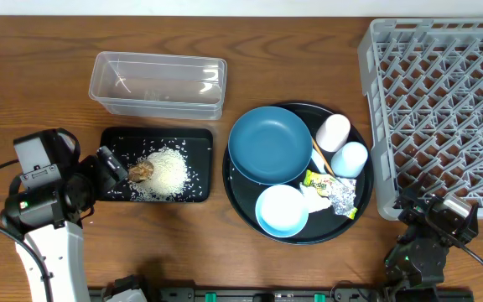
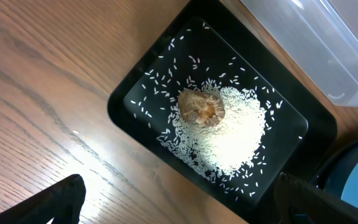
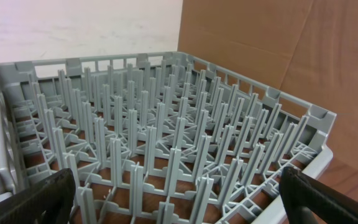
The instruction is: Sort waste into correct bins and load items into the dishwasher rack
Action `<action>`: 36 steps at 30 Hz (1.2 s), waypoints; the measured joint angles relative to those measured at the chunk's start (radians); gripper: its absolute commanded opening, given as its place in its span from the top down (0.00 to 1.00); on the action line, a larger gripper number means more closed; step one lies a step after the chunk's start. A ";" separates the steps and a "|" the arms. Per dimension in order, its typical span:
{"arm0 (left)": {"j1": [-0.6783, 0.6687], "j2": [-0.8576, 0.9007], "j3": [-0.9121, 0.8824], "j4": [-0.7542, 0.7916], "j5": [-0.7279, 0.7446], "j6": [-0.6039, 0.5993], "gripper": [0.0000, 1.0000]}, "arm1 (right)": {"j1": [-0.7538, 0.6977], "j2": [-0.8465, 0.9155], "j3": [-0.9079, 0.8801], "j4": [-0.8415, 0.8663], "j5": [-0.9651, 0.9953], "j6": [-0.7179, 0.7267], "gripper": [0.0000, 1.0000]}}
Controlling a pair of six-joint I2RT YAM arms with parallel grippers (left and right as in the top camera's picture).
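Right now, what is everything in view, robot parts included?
table: one, brown, underneath
clear tub: one, see-through, back left
black tray: one, black, before tub
rice: one pile, white, in black tray
food lump: one, brown, on rice
round tray: one, black, centre
plate: one, dark blue, round tray
bowl: one, pale blue, round tray
white cup, light-blue cup: one each, round tray's right
stick: one, wooden, beside plate
wrapper, foil, tissue: one each, yellow-green, silver, white, beside bowl
rack: one, grey, right
left gripper: one, black, open over black tray
right gripper: one, black, open, facing rack
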 measured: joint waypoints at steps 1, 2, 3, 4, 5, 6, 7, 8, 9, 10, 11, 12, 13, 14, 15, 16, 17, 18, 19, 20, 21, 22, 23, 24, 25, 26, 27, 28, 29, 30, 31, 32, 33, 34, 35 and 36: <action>0.000 0.000 0.000 0.000 0.000 0.000 0.02 | 0.000 0.000 0.000 0.000 0.000 0.000 0.01; 0.000 0.000 0.000 0.000 0.000 0.000 0.02 | 0.000 0.000 0.000 0.000 -0.002 0.002 0.01; 0.000 0.000 0.000 0.000 0.000 0.000 0.02 | 0.000 0.000 0.000 0.001 -0.010 0.014 0.01; 0.000 0.000 0.000 0.000 0.000 0.000 0.02 | 0.000 0.000 0.000 0.003 -0.029 0.037 0.01; 0.000 0.000 0.000 0.000 0.000 0.000 0.02 | 0.000 0.000 0.000 0.005 -0.057 0.072 0.01; 0.000 0.000 0.000 0.000 0.000 0.000 0.02 | 0.000 0.000 0.000 0.008 -0.104 0.128 0.01; 0.000 0.000 0.000 0.000 0.000 0.000 0.02 | 0.000 0.000 0.000 0.010 -0.156 0.189 0.01; 0.000 0.000 0.000 0.000 0.000 0.000 0.02 | 0.000 0.000 0.000 0.009 -0.233 0.267 0.01; 0.000 0.000 0.000 0.000 0.000 0.000 0.02 | 0.000 0.000 0.000 0.007 -0.326 0.351 0.01; 0.000 0.000 0.000 0.000 0.000 0.000 0.02 | 0.000 0.000 0.000 0.003 -0.423 0.431 0.01; 0.000 0.000 0.000 -0.001 0.001 0.000 0.02 | 0.000 0.000 0.000 0.000 -0.541 0.516 0.01; 0.000 0.000 0.000 -0.001 0.003 0.000 0.02 | 0.000 0.000 0.000 -0.002 -0.659 0.591 0.01; 0.000 0.000 0.000 -0.001 0.003 0.000 0.02 | 0.000 0.000 0.000 -0.001 -0.760 0.647 0.01; 0.000 0.000 0.000 -0.001 0.003 0.000 0.02 | 0.000 0.000 0.000 0.001 -0.840 0.686 0.01; 0.000 0.000 0.000 -0.001 0.003 0.000 0.02 | 0.000 0.000 0.000 0.004 -0.936 0.732 0.01; 0.000 0.000 0.000 -0.001 0.003 0.000 0.02 | 0.000 0.000 0.000 0.008 -1.003 0.761 0.01; 0.000 0.000 0.000 -0.001 0.003 0.000 0.02 | 0.000 0.000 0.000 0.016 -1.064 0.786 0.01; 0.000 0.000 0.000 -0.001 0.003 0.000 0.02 | 0.000 0.000 0.000 0.031 -1.120 0.806 0.01; 0.000 0.000 0.000 -0.002 0.003 0.000 0.02 | 0.000 0.001 0.000 0.055 -1.180 0.823 0.01; 0.000 0.000 0.000 -0.003 0.003 0.000 0.02 | 0.000 0.001 0.000 0.081 -1.224 0.836 0.01; 0.000 0.000 0.000 -0.003 0.003 0.000 0.02 | 0.000 0.001 0.000 0.105 -1.259 0.844 0.01; 0.000 0.000 0.001 -0.003 0.003 0.000 0.02 | 0.000 0.001 0.000 0.137 -1.299 0.853 0.01; 0.000 0.000 0.001 -0.003 0.003 0.000 0.02 | 0.000 0.001 0.000 0.169 -1.332 0.861 0.01; 0.000 0.000 0.002 -0.003 0.003 0.000 0.02 | 0.000 0.001 0.000 0.189 -1.355 0.866 0.01; 0.000 0.000 0.002 -0.003 0.003 0.000 0.02 | 0.000 0.001 0.000 0.196 -1.375 0.871 0.01; 0.000 0.000 0.002 -0.003 0.003 0.000 0.02 | 0.000 0.001 0.001 0.196 -1.388 0.877 0.01; 0.000 0.000 0.002 -0.003 0.003 0.000 0.02 | 0.000 0.001 0.002 0.196 -1.397 0.880 0.01; 0.000 0.000 0.002 -0.003 0.003 0.000 0.02 | 0.000 0.002 0.006 0.193 -1.405 0.885 0.01; 0.000 0.000 0.002 -0.003 0.003 0.000 0.02 | 0.000 0.005 0.013 0.192 -1.410 0.887 0.01; 0.000 0.000 0.002 -0.003 0.003 0.000 0.02 | 0.000 0.016 0.033 0.191 -1.417 0.889 0.01; 0.000 0.000 0.002 -0.003 0.003 0.000 0.02 | 0.000 0.028 0.052 0.187 -1.419 0.888 0.01; 0.000 0.000 0.002 -0.003 0.003 0.000 0.02 | 0.000 0.052 0.091 0.174 -1.423 0.882 0.01; 0.000 0.000 0.002 -0.003 0.003 0.000 0.02 | 0.000 0.069 0.117 0.163 -1.423 0.874 0.01; 0.000 0.000 0.002 -0.003 0.003 0.000 0.02 | 0.000 0.099 0.164 0.133 -1.425 0.860 0.01; 0.000 0.000 0.002 -0.003 0.003 0.000 0.02 | 0.000 0.127 0.203 0.107 -1.424 0.844 0.01; 0.000 0.000 0.002 -0.003 0.003 0.000 0.02 | 0.000 0.171 0.264 0.060 -1.423 0.820 0.01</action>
